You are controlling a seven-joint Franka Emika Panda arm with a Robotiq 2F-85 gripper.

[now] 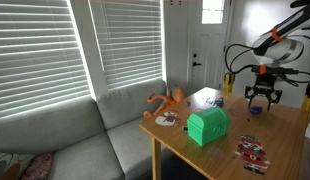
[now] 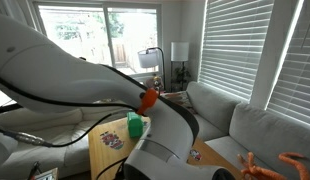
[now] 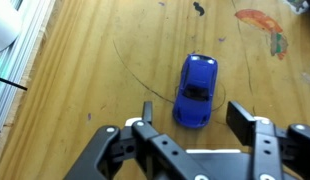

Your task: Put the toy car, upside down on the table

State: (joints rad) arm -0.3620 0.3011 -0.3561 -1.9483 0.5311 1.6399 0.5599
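In the wrist view the tabletop is light brown wood with a fine straight grain, a thin curved scratch and a few dark specks. The toy car stands near the middle of it, right way up on its wheels. It is glossy blue plastic or metal, rounded, with dark windows and a smooth roof. The black, blocky gripper is spread wide, with 1 of its fingers on each side of the car's near end. Neither touches the car. At the upper right lies a flat red-and-orange piece, well apart from the car.

In an exterior view a grey cushioned sofa sits under slatted white blinds. On the sofa, beside the table, is an orange octopus-like toy with curling arms. On the square-edged tabletop come a flat red-and-white piece just beside it, then a boxy green chest with a domed lid. The lid is down, so its contents cannot be seen. A 2nd flat red-and-white piece lies nearer the front edge. At the right the gripper hangs low over the wood, well apart from the chest.
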